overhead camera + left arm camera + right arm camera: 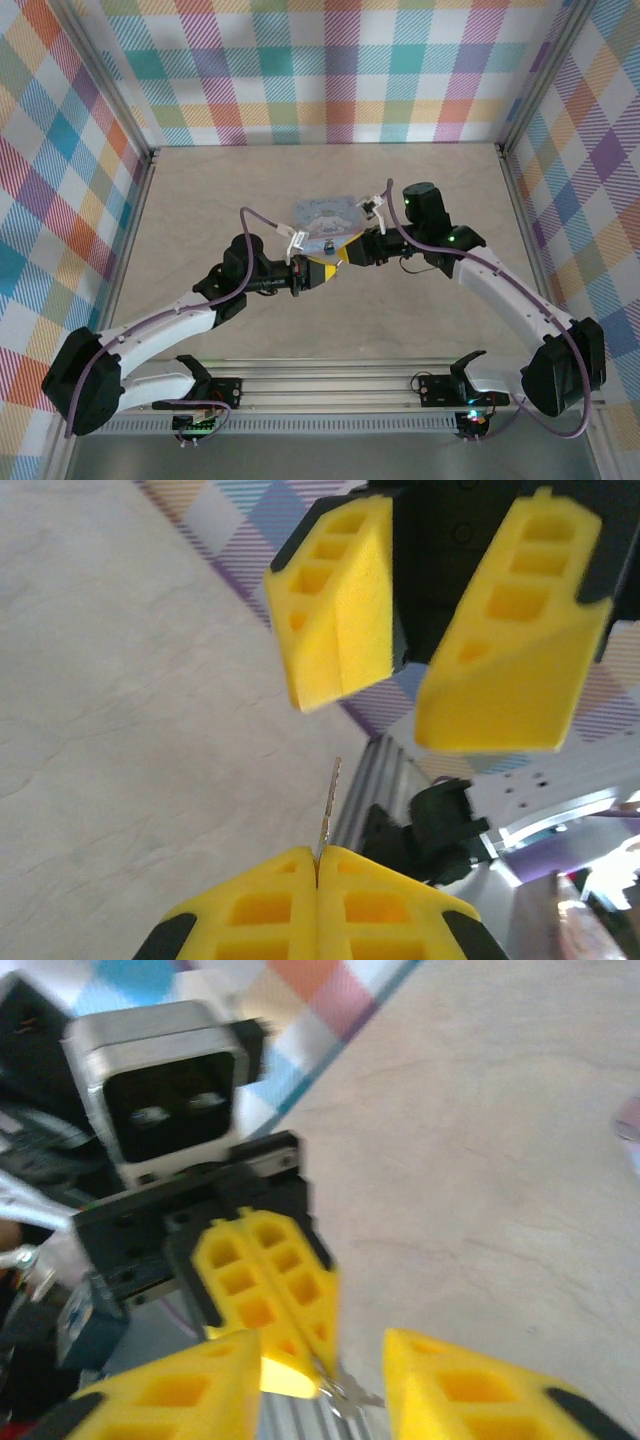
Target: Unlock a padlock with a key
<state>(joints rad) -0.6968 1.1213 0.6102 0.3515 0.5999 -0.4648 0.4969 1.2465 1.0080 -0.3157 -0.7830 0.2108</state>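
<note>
My left gripper (317, 855) is shut on the key (329, 798), whose thin pale blade sticks straight out from between the yellow pads. My right gripper (400, 715) faces it, open, with its fingers on either side of the key's line. In the right wrist view the key (352, 1397) pokes from the left gripper (322, 1368) into the gap of the open right gripper (320, 1360). From above, both grippers meet mid-table, left gripper (322, 268) and right gripper (350, 252). A tiny dark bluish padlock (330, 245) sits just beyond them, against the tin.
A pale blue rounded tin (325, 214) lies on the beige table (200, 200) just behind the grippers. Plaid walls enclose the table on three sides. A metal rail (330, 385) runs along the near edge by the arm bases.
</note>
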